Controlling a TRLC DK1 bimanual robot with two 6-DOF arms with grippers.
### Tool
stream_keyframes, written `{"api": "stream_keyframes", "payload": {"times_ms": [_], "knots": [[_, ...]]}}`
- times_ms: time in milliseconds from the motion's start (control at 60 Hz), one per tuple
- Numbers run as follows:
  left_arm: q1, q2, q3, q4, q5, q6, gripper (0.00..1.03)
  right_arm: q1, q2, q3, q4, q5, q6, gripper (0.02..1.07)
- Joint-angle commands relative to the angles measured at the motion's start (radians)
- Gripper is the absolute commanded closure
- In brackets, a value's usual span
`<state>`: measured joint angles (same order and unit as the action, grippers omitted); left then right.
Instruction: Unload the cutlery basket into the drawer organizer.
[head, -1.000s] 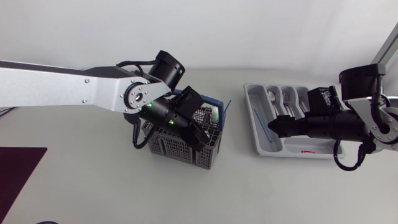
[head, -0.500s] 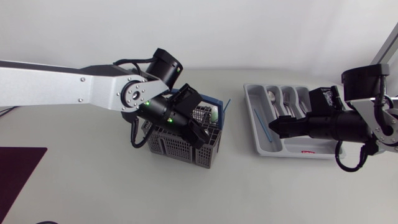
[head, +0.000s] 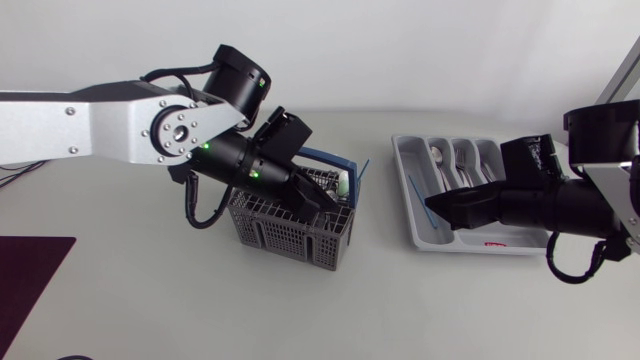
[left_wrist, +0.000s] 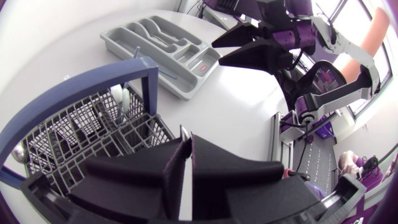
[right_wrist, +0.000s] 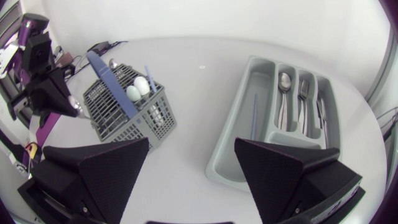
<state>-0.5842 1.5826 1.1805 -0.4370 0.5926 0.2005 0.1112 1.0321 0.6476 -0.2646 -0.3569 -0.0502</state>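
A pale table seen from above, with two robot arms coming in from either side. The left arm (head: 110, 128) stretches in towards the middle, and its black left gripper (left_wrist: 186, 148) hangs over a grey mesh cutlery basket (head: 285, 235) that has a blue carrying handle (left_wrist: 93, 93). This gripper's two fingers are pressed together around a thin silver piece of cutlery (left_wrist: 184, 132). Only its end shows beyond the fingertips, so what kind of piece it is cannot be told. Inside the basket stand two white spoon heads (right_wrist: 138, 87) and a slim blue stick (right_wrist: 149, 77), with more cutlery among the mesh cells. Well apart from the basket, towards the right arm, lies the grey drawer organizer (head: 401, 158) with several long compartments. It holds a silver spoon (right_wrist: 284, 84) and forks (right_wrist: 303, 93) in neighbouring slots, and one blue rod (right_wrist: 254, 116) alone in the long slot nearest the basket. The right gripper (right_wrist: 191, 141) hovers over the organizer's near end — its fingers spread wide, with nothing between them.
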Motion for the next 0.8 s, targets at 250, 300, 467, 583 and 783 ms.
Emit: {"api": "stream_keyframes", "payload": {"times_ms": [250, 300, 467, 583, 783], "knots": [[0.023, -0.131, -0.007, -0.065, 0.044, -0.035, 0.92, 0.136, -0.188, -0.095, -0.032, -0.056, -0.132, 0.08], [0.023, -0.145, -0.004, -0.072, 0.044, -0.035, 0.92, 0.151, -0.214, -0.103, -0.033, -0.071, -0.157, 0.08], [0.023, -0.191, 0.018, -0.1, 0.055, -0.038, 0.92, 0.212, -0.307, -0.115, -0.045, -0.091, -0.234, 0.08], [0.027, -0.21, 0.041, -0.124, 0.078, -0.038, 0.92, 0.245, -0.33, -0.115, -0.067, -0.105, -0.27, 0.08], [0.027, -0.239, 0.065, -0.164, 0.115, -0.038, 0.92, 0.249, -0.34, -0.109, -0.056, -0.201, -0.292, 0.08]]}}
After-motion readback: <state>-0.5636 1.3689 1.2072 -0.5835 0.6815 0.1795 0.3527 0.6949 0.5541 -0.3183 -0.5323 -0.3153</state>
